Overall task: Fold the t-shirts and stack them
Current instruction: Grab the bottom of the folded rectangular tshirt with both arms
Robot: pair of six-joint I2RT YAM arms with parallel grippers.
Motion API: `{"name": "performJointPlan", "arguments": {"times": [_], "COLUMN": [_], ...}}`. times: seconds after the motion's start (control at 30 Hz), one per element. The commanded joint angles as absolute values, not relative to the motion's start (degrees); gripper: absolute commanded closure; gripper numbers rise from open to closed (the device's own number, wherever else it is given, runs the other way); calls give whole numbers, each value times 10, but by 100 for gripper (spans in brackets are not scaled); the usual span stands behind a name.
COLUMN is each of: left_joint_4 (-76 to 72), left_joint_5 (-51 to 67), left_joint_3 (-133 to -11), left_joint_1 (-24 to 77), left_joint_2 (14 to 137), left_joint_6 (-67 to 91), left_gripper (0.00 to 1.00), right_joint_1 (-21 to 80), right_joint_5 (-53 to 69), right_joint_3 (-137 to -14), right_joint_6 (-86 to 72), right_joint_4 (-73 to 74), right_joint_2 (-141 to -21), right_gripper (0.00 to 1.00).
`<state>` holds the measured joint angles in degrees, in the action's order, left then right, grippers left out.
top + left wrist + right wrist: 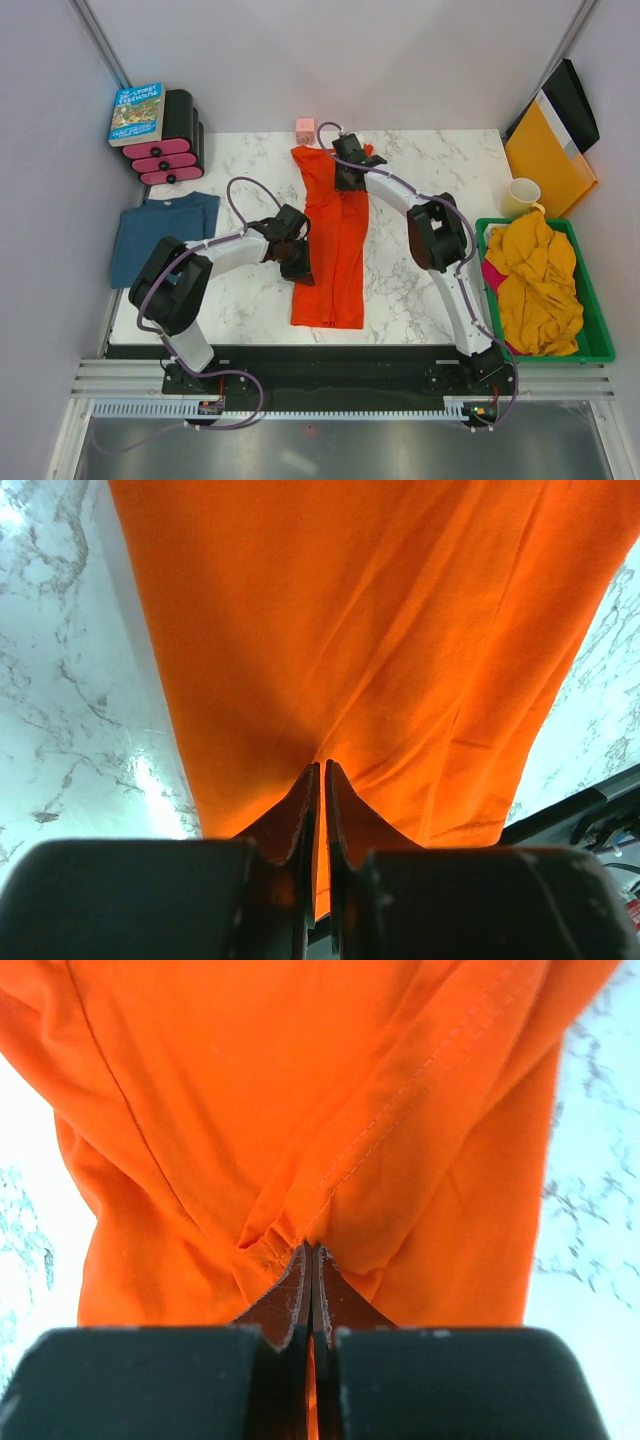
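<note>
The white marble bench lies bare right of the long orange-red cotton t-shirt, though the right arm slants across that stretch. On the shirt's left, the left arm fills much of the gap toward the flat dark teal-blue t-shirt. Stacked black cylinders with pink ends block the far left corner, and a small pink cube stands at the far edge. A cream mug and a green plastic tray heaped with a mustard-yellow t-shirt close the right side.
</note>
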<state>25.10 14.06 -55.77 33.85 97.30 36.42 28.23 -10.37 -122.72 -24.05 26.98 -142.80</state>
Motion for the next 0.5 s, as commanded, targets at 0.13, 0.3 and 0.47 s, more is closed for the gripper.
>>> {"name": "performJointPlan", "arguments": {"times": [0.13,0.3,0.47], "left_joint_4": [235,233,230], "left_joint_5": [149,149,150], "left_joint_3": [-569,-568,-568], "left_joint_1": [341,342,342], "left_joint_2": [990,995,996], "left_joint_6": [376,375,374], "left_gripper": [90,90,90], "right_joint_1": [280,273,266], "right_joint_5": [-160,-154,-164], "right_joint_3": [-1113,-1080,-1047], "right_joint_6": [-265,-279,-297], "right_joint_4": [186,170,167], "right_joint_2": [-1298,-1283,-1270], "right_gripper": [100,100,100]}}
